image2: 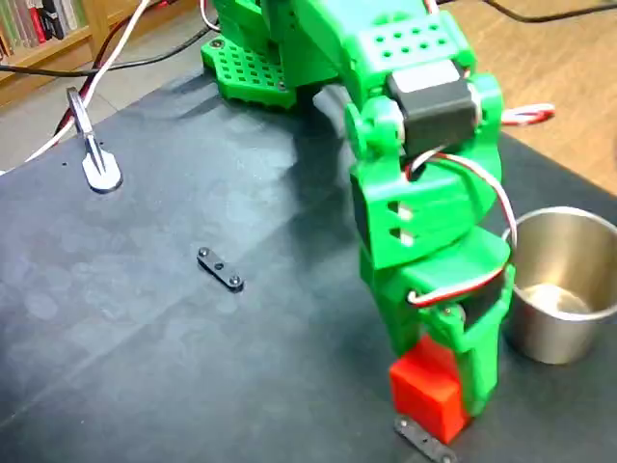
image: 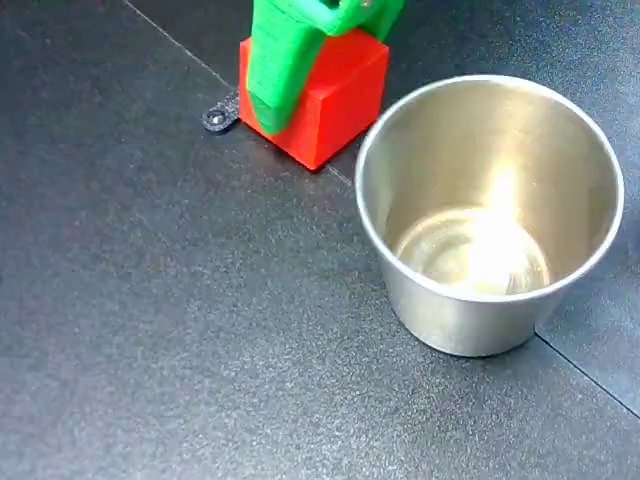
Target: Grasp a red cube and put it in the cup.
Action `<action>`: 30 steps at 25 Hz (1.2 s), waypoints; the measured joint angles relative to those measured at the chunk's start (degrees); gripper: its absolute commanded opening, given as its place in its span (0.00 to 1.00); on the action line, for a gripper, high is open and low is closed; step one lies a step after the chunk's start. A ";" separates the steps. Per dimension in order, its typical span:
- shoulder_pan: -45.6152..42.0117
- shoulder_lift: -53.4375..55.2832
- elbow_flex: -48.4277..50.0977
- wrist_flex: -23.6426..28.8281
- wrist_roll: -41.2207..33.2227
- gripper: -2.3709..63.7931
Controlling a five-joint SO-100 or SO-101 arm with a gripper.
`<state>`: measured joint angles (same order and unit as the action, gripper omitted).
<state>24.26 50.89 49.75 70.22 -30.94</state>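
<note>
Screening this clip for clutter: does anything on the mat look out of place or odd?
Two small black slotted plates lie loose on the mat, one right beside the red cube the gripper is on. The cup stands upright and empty.

Black mat [image2: 174, 318] — small bracket [image2: 220, 269], cables [image2: 116, 53].

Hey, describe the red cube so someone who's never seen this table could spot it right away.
On the black table, find the shiny steel cup; in this fixed view the red cube sits up and to its left, close by. The green end effector is down over the cube. It is the only red, sharp-edged block there; the small black link beside it is flat and dark.
</note>
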 measured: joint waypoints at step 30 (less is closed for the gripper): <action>-6.68 27.95 4.75 0.53 0.00 0.03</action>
<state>17.58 78.84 54.49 70.75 -30.94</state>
